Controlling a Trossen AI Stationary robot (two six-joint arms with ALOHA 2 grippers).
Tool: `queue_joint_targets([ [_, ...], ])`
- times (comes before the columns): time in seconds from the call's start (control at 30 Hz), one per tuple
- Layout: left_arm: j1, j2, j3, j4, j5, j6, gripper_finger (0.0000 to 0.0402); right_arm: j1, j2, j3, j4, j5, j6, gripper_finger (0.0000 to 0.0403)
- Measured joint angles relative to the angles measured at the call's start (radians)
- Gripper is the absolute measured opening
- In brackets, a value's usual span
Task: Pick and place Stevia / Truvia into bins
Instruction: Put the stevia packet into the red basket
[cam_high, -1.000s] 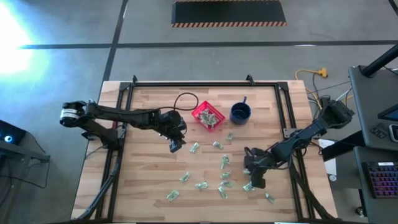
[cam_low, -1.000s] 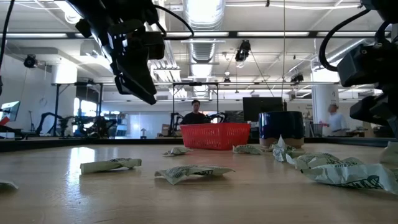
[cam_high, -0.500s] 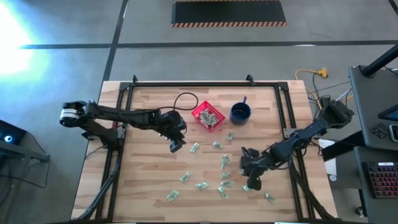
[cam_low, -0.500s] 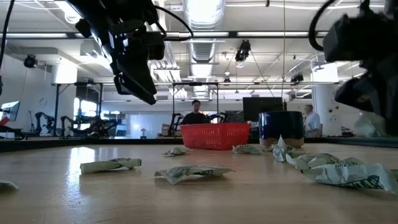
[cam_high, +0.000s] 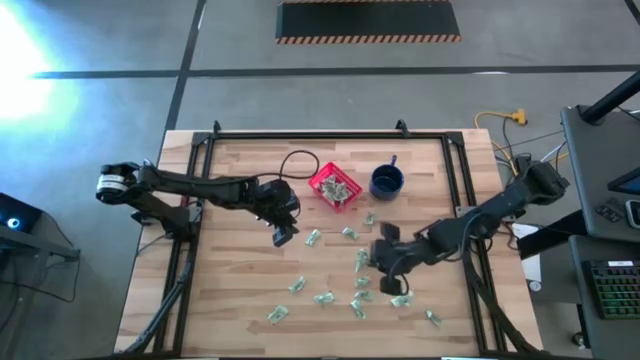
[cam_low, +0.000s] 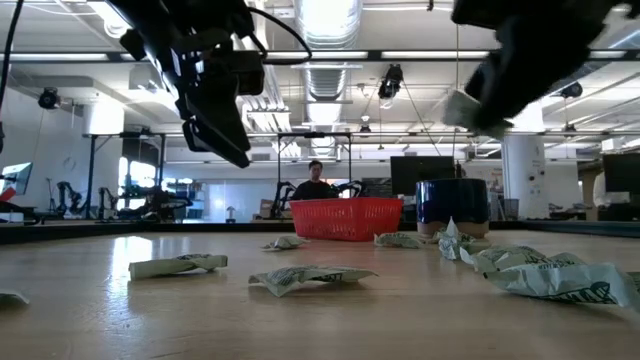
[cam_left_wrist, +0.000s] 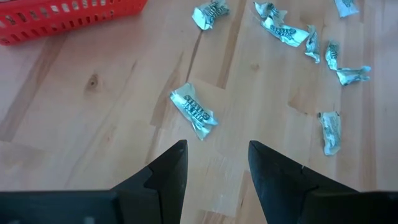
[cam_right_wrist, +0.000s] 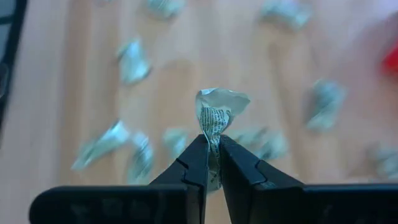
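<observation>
Several pale green and white Stevia sachets lie flat across the wooden table, in the low view as crumpled packets. More of them sit in the red basket at the far middle. My right gripper hovers over the scattered sachets, right of centre, shut on one sachet; the low view shows it high up. My left gripper waits open above the table, near and left of the basket, with one sachet lying just ahead of its fingers. My right gripper pinches one crumpled sachet between its two fingertips, holding it by its lower end. The rest of the sachet sticks out beyond the tips. It is lifted clear of the table, as the low view shows.
A dark blue mug stands just right of the basket, and a black cable loop lies to the basket's left. A black frame runs round the table's edges. Bare wood shows on the left half.
My right gripper has risen from the near right part of the table and moved left and toward the far edge, toward the basket, carrying its sachet clear of the table. The left arm has kept still.
</observation>
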Motion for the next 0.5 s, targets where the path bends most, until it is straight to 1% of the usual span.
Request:
queue_joint_targets([
  [0.13,-0.024,0.0,0.0,0.0,0.0,0.0,0.0153,-0.067,0.0,0.059,0.002,0.128,-0.094,0.0028],
  [0.3,-0.055,0.0,0.0,-0.001,0.0,0.0,0.0153,-0.187,0.0,0.135,0.012,0.275,-0.232,0.0027],
  [0.4,-0.066,0.0,0.0,-0.001,0.001,0.0,0.0153,-0.28,0.0,0.162,0.015,0.31,-0.267,0.0027],
  [0.5,-0.07,0.0,0.0,-0.001,0.0,-0.001,0.0153,-0.376,0.0,0.166,0.014,0.313,-0.262,0.0028],
])
